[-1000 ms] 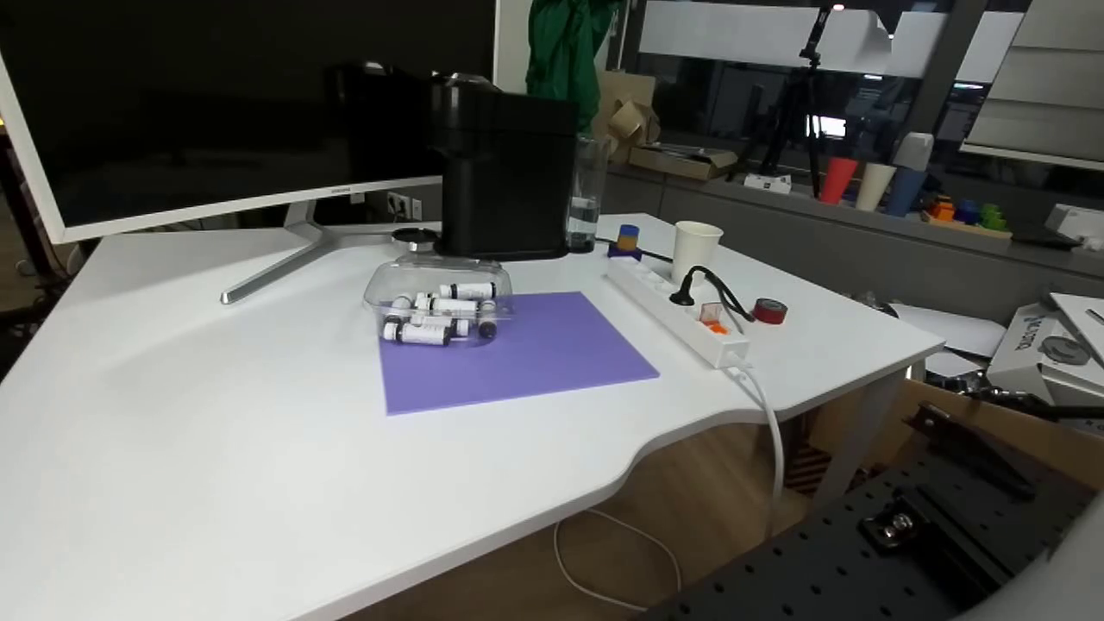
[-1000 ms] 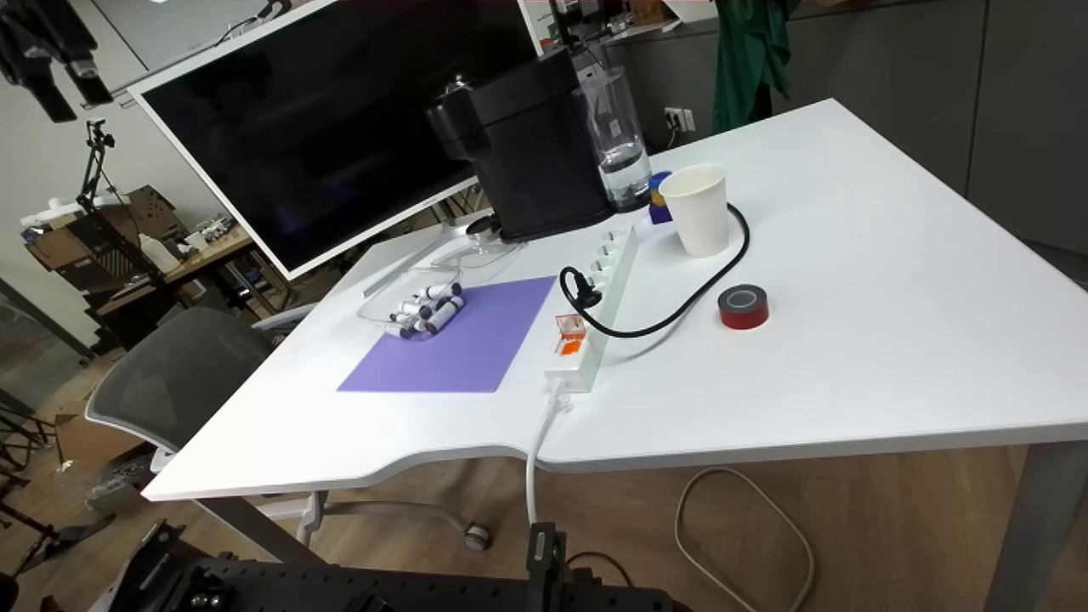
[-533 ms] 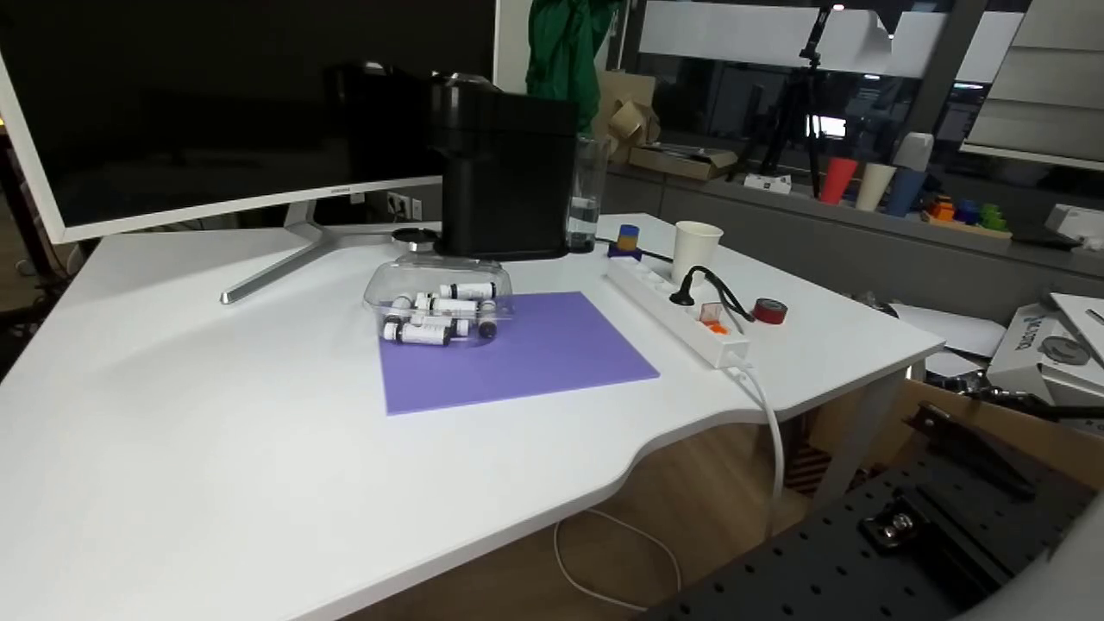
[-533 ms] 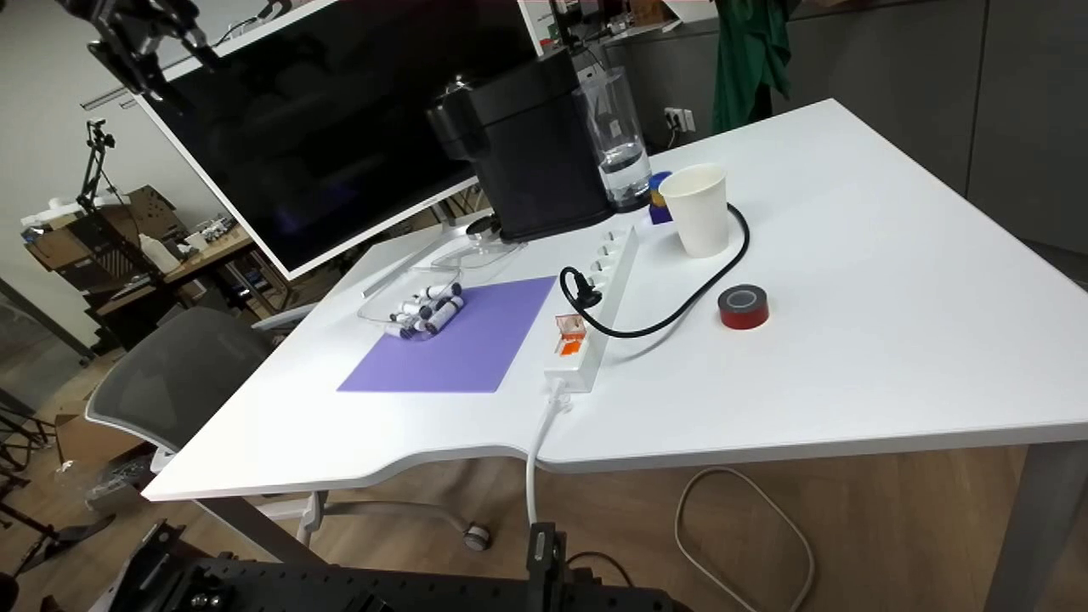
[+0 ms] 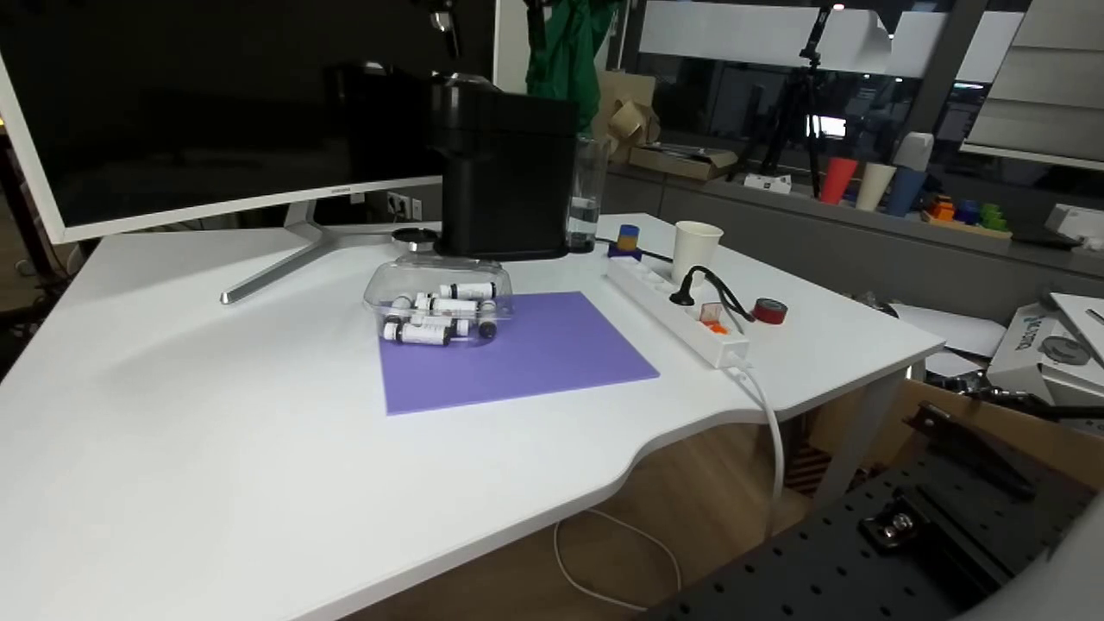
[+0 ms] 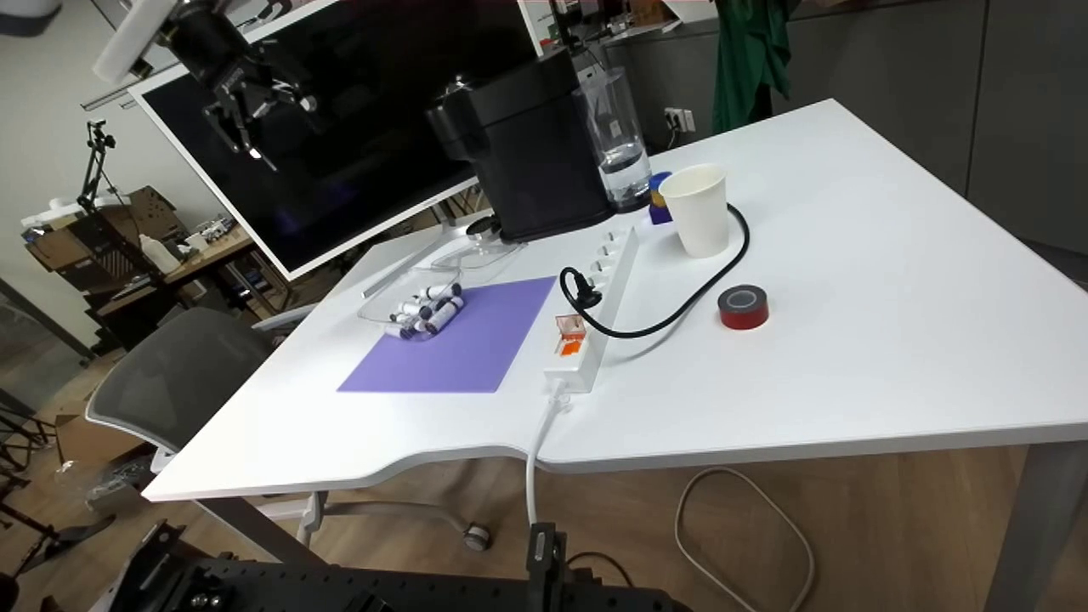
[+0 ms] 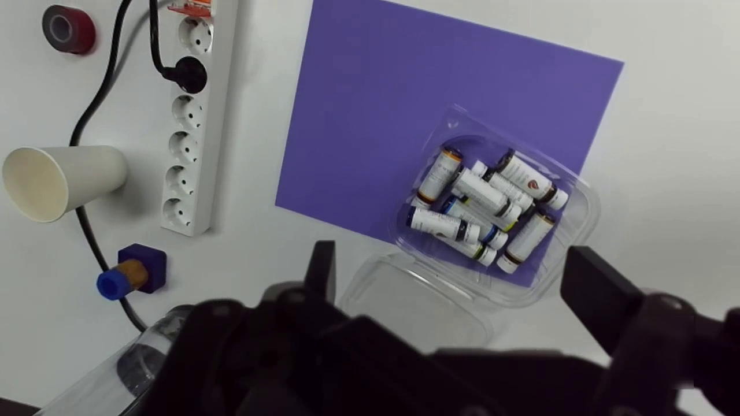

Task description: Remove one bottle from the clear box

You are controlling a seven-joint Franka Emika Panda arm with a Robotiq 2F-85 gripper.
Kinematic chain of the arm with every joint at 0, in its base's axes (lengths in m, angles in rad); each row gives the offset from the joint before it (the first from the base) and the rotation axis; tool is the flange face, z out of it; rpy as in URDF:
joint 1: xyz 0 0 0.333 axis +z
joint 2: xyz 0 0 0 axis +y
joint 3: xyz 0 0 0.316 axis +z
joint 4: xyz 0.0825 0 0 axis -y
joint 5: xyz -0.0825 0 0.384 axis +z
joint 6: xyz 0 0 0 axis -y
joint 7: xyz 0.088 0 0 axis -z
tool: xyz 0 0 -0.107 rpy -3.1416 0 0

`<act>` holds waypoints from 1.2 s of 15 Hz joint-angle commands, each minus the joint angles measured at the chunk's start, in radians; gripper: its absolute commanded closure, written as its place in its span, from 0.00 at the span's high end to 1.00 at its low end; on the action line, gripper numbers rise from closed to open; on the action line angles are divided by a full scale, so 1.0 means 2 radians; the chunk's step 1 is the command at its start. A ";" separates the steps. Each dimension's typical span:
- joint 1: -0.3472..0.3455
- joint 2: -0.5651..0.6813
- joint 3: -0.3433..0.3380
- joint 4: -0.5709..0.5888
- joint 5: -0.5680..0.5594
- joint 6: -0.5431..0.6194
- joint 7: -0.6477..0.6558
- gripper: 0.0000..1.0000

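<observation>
The clear box [image 7: 592,215] sits open, partly on the purple mat, its lid [image 7: 413,312] folded back onto the table. It also shows in both exterior views [image 5: 388,283] [image 6: 374,311]. Several small white bottles with dark ends lie jumbled inside it; one bottle [image 7: 436,224] lies near the lid side. Bottles show in both exterior views too [image 5: 423,334] [image 6: 444,314]. My gripper [image 7: 455,277] is open and empty, fingers wide apart, high above the box. It also shows in both exterior views, in front of the monitor [image 6: 287,134] and at the top edge [image 5: 493,39].
The purple mat [image 7: 358,115] lies under part of the box. A white power strip [image 7: 217,127] with a black cable, a paper cup [image 7: 95,173], a tape roll [image 7: 81,32] and a small block stack [image 7: 139,271] stand beside it. A tall black machine [image 5: 509,172] and monitor [image 5: 241,103] stand behind.
My gripper has come in from the upper left toward the right and down in an exterior view, and its fingers now show at the top of another. The box and bottles have not moved.
</observation>
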 commanded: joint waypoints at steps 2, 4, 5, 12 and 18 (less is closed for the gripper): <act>0.007 0.029 -0.010 -0.002 -0.033 -0.022 -0.047 1.00; 0.007 0.033 -0.011 -0.001 -0.027 -0.014 -0.039 1.00; 0.008 0.037 -0.011 -0.001 -0.037 -0.014 -0.038 1.00; 0.006 0.036 -0.008 -0.030 -0.027 0.074 -0.093 1.00; -0.016 0.090 -0.006 -0.047 0.062 0.143 -0.264 1.00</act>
